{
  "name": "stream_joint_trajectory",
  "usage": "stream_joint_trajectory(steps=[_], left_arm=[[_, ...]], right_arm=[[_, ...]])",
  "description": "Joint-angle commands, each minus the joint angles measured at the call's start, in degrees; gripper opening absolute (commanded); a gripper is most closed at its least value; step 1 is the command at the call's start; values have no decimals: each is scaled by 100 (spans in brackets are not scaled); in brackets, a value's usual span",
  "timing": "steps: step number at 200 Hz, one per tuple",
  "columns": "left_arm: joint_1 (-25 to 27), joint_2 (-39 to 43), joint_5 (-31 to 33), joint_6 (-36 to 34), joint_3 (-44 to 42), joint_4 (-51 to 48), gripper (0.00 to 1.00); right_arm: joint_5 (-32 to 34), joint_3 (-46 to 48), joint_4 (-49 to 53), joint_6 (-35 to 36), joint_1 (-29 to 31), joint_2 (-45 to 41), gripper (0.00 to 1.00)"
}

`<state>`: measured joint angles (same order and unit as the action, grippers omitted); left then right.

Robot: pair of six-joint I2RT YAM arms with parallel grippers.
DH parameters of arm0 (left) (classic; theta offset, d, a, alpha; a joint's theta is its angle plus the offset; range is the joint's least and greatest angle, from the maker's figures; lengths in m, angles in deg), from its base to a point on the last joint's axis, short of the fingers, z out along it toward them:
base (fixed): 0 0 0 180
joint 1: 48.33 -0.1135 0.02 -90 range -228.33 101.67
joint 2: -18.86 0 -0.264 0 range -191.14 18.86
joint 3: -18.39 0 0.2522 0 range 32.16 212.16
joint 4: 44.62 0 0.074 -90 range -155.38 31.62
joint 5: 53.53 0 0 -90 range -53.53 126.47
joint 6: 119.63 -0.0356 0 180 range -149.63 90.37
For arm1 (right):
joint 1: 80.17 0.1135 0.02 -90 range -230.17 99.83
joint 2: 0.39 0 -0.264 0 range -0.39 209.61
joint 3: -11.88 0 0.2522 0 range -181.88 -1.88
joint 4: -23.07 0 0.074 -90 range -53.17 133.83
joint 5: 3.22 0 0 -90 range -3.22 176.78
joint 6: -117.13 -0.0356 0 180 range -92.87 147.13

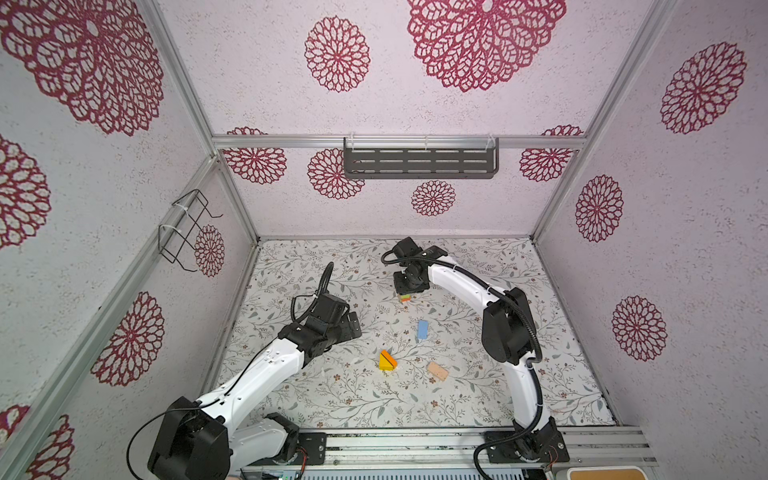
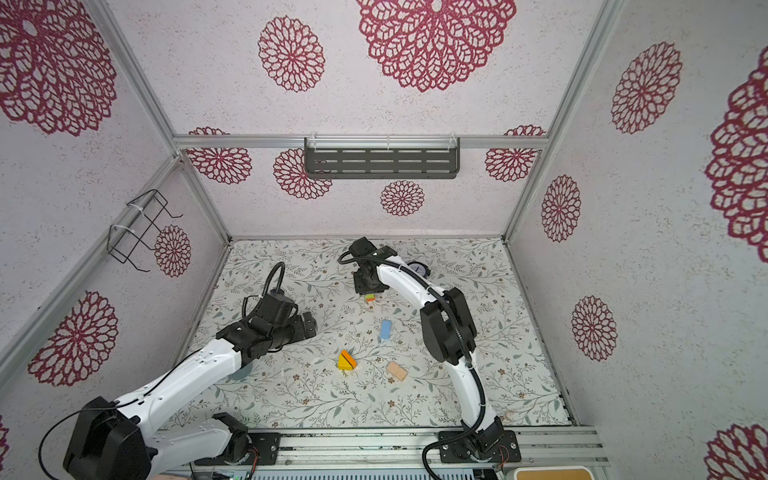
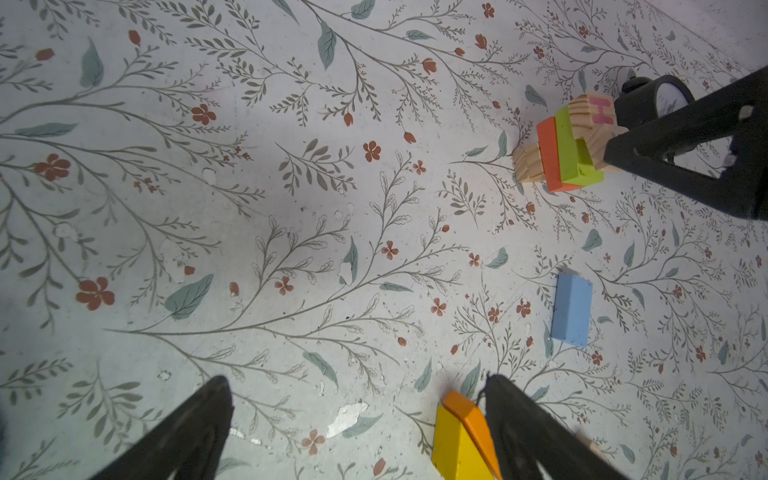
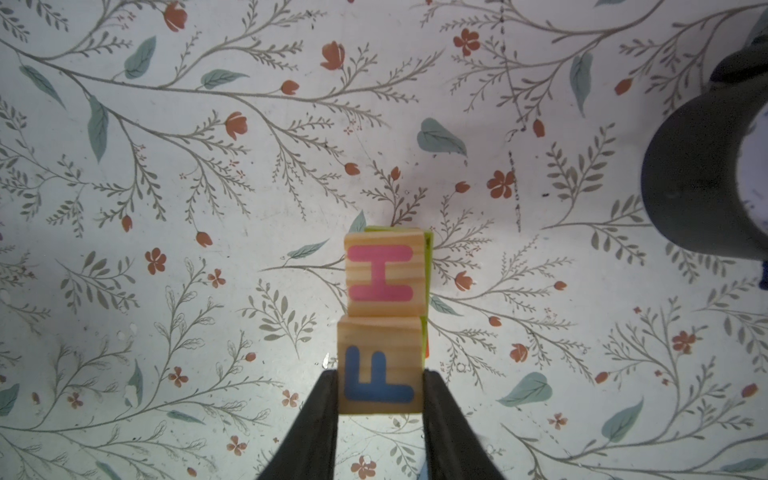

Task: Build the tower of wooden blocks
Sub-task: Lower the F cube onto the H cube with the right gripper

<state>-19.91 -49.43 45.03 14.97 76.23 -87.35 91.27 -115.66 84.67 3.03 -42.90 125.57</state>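
Tower (image 3: pixel 565 145) work sits right at my right claw (image 4: pixel 380 374). I am pinched narrow on the F cube (image 4: pixel 380 370), gripping its side faces so it goes down square. Just past my fingertips the H cube (image 4: pixel 384 274) touches it, both over the green brick (image 3: pixel 575 153) and the orange-red brick (image 3: pixel 547 153) beneath. Whether mine rests there yet I cannot tell. Farther off stands the clock (image 4: pixel 702 174). My left claw (image 3: pixel 357 382) hangs wide and empty by the wedges (image 3: pixel 457 440), well clear of the stack.

Pink "H" on one wood cube (image 4: pixel 386 277), blue "F" on another (image 4: pixel 379 376).
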Motion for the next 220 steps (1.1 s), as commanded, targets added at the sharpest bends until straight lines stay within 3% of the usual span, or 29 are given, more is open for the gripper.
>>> stream_joint_trajectory(steps=[1, 220], left_arm=[[-51, -58, -10, -38, -66, 146, 97], [-158, -167, -117, -39, -30, 154, 97]], right_arm=[[118, -211, 81, -64, -35, -1, 35], [56, -234, -24, 33, -87, 78, 35]])
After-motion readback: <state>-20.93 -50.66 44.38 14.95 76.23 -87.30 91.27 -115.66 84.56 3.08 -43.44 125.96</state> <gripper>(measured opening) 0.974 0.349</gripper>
